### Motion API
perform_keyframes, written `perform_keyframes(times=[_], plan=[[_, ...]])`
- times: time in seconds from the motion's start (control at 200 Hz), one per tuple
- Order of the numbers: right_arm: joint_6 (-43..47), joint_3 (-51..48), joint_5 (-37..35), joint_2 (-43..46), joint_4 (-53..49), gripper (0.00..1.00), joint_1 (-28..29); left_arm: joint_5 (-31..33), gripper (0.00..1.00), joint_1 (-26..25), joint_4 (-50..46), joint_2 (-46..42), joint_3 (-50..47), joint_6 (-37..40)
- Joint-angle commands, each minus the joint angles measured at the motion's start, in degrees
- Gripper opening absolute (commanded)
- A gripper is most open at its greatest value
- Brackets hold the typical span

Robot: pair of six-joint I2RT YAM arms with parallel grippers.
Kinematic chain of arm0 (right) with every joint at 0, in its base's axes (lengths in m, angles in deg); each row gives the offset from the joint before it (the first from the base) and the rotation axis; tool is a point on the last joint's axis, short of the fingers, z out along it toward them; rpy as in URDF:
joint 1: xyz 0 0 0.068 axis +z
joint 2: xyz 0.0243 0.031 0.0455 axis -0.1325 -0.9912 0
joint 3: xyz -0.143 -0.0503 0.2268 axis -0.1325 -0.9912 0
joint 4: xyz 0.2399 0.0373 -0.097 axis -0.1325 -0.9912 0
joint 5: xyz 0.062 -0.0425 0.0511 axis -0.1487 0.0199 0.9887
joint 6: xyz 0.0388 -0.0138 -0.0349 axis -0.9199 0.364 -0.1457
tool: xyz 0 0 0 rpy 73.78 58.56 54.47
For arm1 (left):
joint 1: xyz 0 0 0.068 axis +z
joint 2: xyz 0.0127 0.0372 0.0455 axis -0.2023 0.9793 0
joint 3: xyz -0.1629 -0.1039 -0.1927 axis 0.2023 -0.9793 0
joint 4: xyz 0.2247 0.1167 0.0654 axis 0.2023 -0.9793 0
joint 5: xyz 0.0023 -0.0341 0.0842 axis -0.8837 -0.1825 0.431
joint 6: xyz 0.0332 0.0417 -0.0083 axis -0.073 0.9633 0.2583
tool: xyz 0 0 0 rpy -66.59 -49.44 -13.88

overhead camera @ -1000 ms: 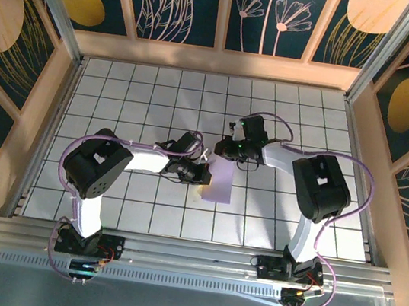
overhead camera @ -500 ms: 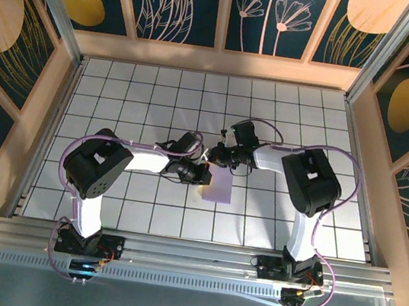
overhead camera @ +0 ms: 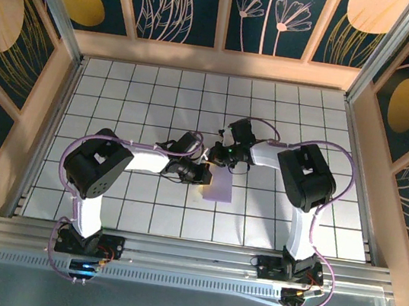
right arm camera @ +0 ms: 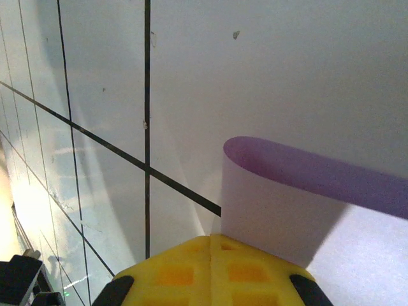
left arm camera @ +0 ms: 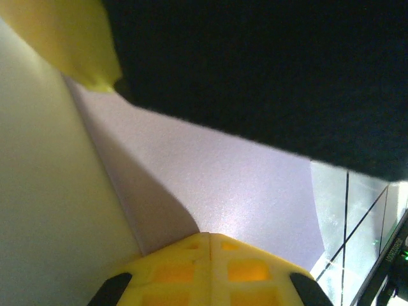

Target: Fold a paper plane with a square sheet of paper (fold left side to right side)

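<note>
Paper position: the thin, plain lavender square sheet of paper (overhead camera: 221, 188) lies near the middle of the white grid-tiled bench (overhead camera: 136, 97), between the two arms; from above I read it as a strip narrower than it is long, its long edges running from the near side to the far side.

State of the left tool (overhead camera: 203, 174): its tip sits at the strip's left edge; in the left wrist view its yellow fingers (left arm camera: 172, 271) are pressed together, seam closed, with lavender paper spreading just beyond them; I cannot tell whether the sheet is caught in that seam.

State of the right tool (overhead camera: 218, 154): its tip sits at the strip's far left corner; in the right wrist view its yellow fingers (right arm camera: 248, 273) are likewise pressed together and touch the paper's edge; just ahead of them a flap of the sheet curls up off the bench in a rounded loop, darker purple inside; black grid lines run to its left.
</note>
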Motion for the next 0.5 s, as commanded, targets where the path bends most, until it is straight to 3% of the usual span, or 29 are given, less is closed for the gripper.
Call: perform_keyframes(times=[0.0,0.495], plan=[[2.1,2.0,-4.4,-2.8,0.0,0.0,-0.9,1.9,0.0,-0.8,-3.9,2.7,-0.9,-0.1],[3.7,8.0,-3.9,-5.7,-0.9,0.0,-4.5,1.9,0.0,-1.0,-4.0,3.3,-0.9,-0.1]])
